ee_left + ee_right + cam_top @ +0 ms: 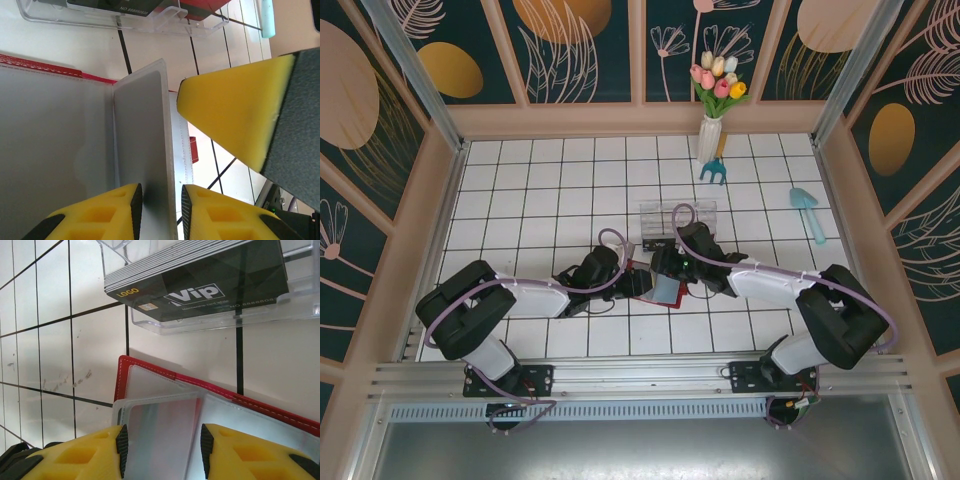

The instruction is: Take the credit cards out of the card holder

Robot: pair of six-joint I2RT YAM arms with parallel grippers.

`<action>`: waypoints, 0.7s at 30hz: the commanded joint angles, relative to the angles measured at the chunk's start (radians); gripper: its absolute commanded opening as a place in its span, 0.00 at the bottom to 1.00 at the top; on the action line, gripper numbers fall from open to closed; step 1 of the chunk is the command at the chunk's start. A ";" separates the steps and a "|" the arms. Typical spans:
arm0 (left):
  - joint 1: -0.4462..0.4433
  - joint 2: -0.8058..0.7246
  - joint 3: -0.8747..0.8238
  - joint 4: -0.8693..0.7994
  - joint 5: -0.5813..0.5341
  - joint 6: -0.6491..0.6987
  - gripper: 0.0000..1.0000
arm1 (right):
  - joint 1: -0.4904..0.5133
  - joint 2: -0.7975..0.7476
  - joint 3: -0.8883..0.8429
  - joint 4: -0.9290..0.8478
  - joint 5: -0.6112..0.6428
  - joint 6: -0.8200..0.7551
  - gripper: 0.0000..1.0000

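The holder [660, 287] lies open on the tiles, right under the two grippers where they meet. The left gripper [632, 283] is at the holder's left edge. From its wrist, its jaws stand part open around a grey inner leaf [145, 150] that runs up from between its fingers [100, 215]. The rest of the grey lining with its red edge spreads out to the left of them. The right gripper's yellow finger [235, 115] looms just to the right of that leaf.

The right gripper [667, 272] comes at the holder from its far right side. From its wrist, its jaws stand part open, with a clear sleeve [160, 425] filling the gap between them. They do not clamp it. The holder's red-edged corner [122, 370] lies just past the fingertips.

Past the holder, away from both grippers, stands the clear box [200, 322]. It holds a stack of cards [200, 285], with a black one on top.
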 commanded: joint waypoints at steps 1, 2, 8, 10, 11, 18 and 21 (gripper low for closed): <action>-0.005 -0.016 0.022 -0.025 0.004 0.022 0.31 | -0.009 -0.001 -0.015 -0.036 0.031 -0.011 0.44; -0.005 -0.024 0.022 -0.033 -0.001 0.025 0.31 | -0.010 -0.003 -0.019 -0.039 0.034 -0.012 0.44; -0.005 -0.080 0.023 -0.080 -0.031 0.047 0.32 | -0.019 -0.013 -0.041 -0.048 0.042 -0.016 0.44; -0.005 -0.085 0.021 -0.072 -0.024 0.046 0.27 | -0.021 -0.015 -0.046 -0.048 0.040 -0.016 0.44; -0.005 -0.085 0.018 -0.058 -0.017 0.042 0.26 | -0.023 -0.015 -0.048 -0.046 0.042 -0.014 0.44; -0.005 -0.037 0.002 0.050 0.040 0.008 0.23 | -0.022 -0.026 -0.059 -0.040 0.038 -0.010 0.44; -0.005 -0.026 -0.006 0.084 0.055 -0.006 0.23 | -0.022 -0.031 -0.061 -0.041 0.038 -0.009 0.44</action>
